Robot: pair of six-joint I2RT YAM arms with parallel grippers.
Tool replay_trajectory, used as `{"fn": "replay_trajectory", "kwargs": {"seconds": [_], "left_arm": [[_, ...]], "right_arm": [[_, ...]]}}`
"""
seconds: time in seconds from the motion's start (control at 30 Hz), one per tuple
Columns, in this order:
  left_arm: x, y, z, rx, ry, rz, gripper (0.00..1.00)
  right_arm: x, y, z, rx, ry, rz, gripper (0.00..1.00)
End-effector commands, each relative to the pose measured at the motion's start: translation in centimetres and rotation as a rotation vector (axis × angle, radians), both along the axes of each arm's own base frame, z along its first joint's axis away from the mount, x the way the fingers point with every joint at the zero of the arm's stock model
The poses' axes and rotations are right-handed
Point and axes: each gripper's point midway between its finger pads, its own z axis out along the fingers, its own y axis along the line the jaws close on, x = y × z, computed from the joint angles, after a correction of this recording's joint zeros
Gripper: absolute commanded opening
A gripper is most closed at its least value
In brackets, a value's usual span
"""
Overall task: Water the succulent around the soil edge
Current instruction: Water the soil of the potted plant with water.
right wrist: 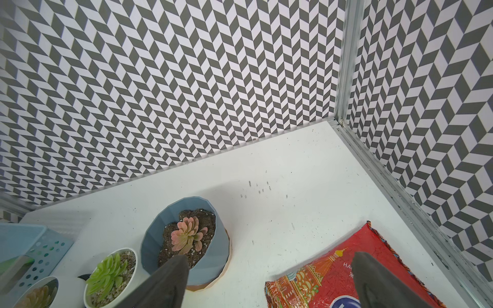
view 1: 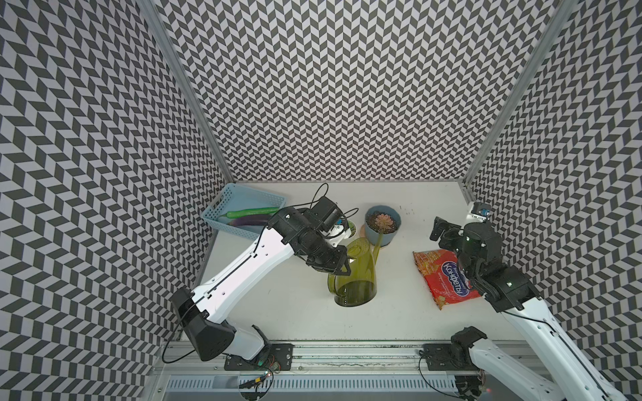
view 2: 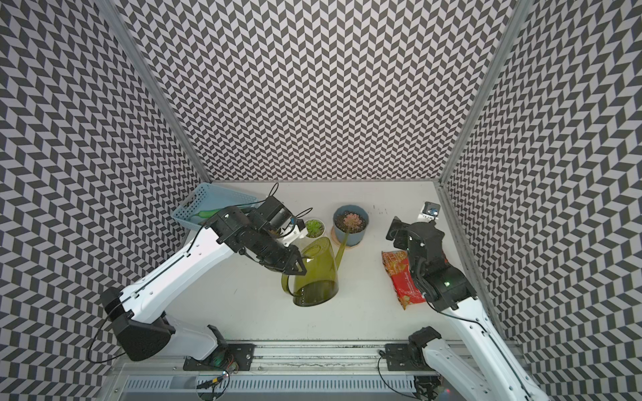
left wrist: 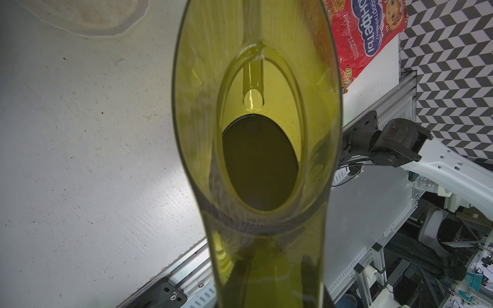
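The pink succulent (view 1: pixel 383 220) (right wrist: pixel 186 234) grows in dark soil in a blue pot (view 1: pixel 391 233) (right wrist: pixel 216 250) at the back middle of the table. A translucent green watering can (view 1: pixel 357 274) (view 2: pixel 318 274) leans toward the pot, and its thin spout (view 1: pixel 378 243) reaches over the near rim to the soil by the plant. My left gripper (view 1: pixel 342 267) (view 2: pixel 298 265) is shut on the can's top by the handle. The left wrist view looks down into the can (left wrist: pixel 260 160). My right gripper (right wrist: pixel 269 282) (view 1: pixel 439 229) stands open and empty to the right of the pot.
A red candy bag (view 1: pixel 441 277) (right wrist: pixel 320 280) lies under the right arm. A white pot with a green succulent (view 2: pixel 314 228) (right wrist: pixel 110 277) stands just left of the blue pot. A blue basket (view 1: pixel 264 199) holding a cucumber and an eggplant sits at the back left.
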Motion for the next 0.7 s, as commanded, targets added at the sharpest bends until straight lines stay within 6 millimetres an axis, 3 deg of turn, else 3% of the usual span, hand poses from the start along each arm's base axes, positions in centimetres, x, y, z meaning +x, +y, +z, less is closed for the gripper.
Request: {"fn": "replay_trajectory", "kwargs": {"seconds": [0.0,0.67], "left_arm": [[0.2,-1.2,1.7,-0.061,-0.031,-0.023,0.0],[1.1,-3.6,1.9,-0.076,-0.022,-0.071,0.0]], "right_arm": [[0.0,-0.2,0.9,0.02,-0.048,-0.017,1.0],[-0.2,-0.4,1.0,0.024,-0.06,-0.023,1.0]]}}
